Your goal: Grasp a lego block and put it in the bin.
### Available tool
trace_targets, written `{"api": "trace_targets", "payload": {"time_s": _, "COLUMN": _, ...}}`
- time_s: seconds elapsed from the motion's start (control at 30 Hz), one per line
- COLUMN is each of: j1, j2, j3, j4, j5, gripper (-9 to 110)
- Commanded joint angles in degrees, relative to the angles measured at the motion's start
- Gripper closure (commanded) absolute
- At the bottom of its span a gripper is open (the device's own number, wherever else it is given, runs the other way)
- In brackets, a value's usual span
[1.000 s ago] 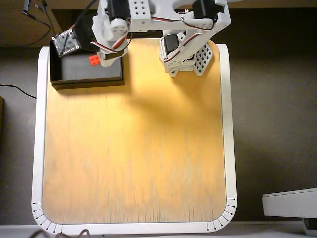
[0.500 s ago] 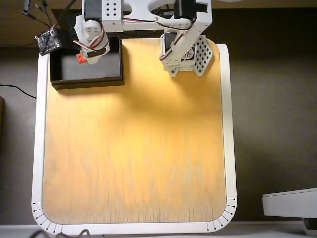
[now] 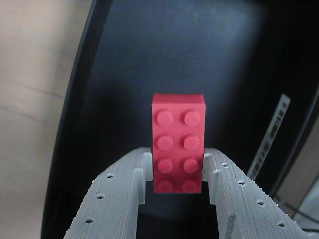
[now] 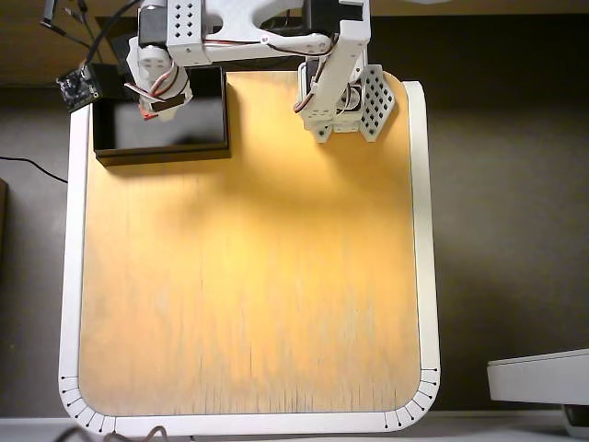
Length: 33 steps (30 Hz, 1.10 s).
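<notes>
Tool clamps lego block over bin.
Risk: shallow end-grip; block may tip, bounce off bin floor.

A hobby robotics bench – bare circuit board, loose wires, wooden tabletop.

I am finding no word, brand or number that can be read in either view. In my wrist view a white strip with fine dark bars, like a barcode, is lying along the right side of the bin, but its marks are too small to make out. In the overhead view the worktop is showing short black tick marks at its lower corners, without figures.
</notes>
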Motion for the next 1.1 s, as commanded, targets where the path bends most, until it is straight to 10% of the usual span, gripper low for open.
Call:
{"api": "trace_targets", "payload": {"time_s": 0.0, "j1": 0.9, "j2": 0.1, "j3": -7.0, "j4": -1.5, "j5": 0.3, "gripper": 101}}
{"api": "trace_targets", "payload": {"time_s": 1.07, "j1": 1.5, "j2": 0.0, "j3": -7.2, "j4": -3.8, "j5": 2.2, "gripper": 81}}
